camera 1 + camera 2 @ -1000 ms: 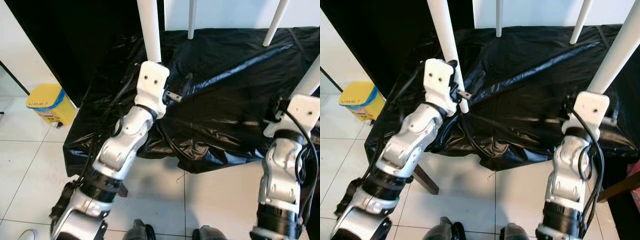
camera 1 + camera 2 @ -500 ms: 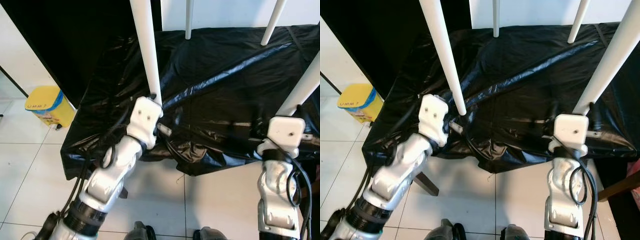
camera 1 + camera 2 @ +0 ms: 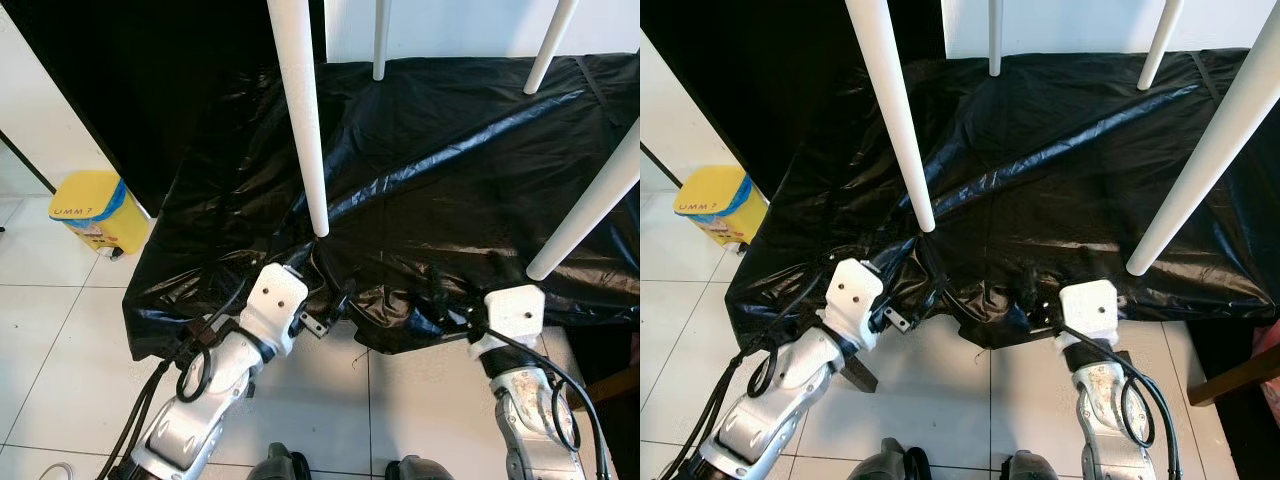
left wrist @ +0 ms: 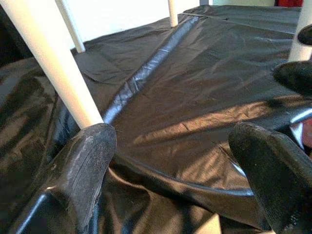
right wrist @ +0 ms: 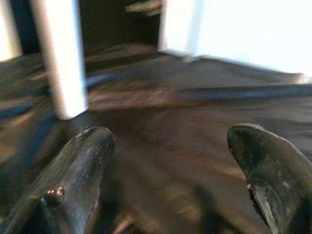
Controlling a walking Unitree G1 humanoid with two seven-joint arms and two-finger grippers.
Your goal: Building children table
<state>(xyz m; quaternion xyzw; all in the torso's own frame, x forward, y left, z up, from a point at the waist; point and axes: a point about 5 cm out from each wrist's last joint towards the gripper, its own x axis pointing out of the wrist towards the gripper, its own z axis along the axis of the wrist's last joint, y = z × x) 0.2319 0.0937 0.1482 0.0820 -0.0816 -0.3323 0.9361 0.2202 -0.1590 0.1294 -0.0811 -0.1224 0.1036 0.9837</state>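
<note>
A table top wrapped in a black plastic sheet (image 3: 450,170) lies upside down, with white legs standing up from it. The near left leg (image 3: 300,110) and near right leg (image 3: 590,215) are the closest; two more legs (image 3: 381,40) rise at the back. My left gripper (image 4: 180,161) is open at the sheet's front edge, just short of the near left leg (image 4: 53,63), with nothing between its fingers (image 4: 83,165). At the same edge my right gripper (image 5: 170,165) is open and empty, facing away from the near right leg (image 5: 61,58).
A yellow bin (image 3: 90,210) stands on the white tiled floor at the left. A dark wooden support (image 3: 855,375) shows under the front left of the sheet, and a brown wooden piece (image 3: 1230,375) at the far right. A black wall is behind on the left.
Both arms have dropped down and back from the two near white legs to the sheet's front edge. The legs stand as before.
</note>
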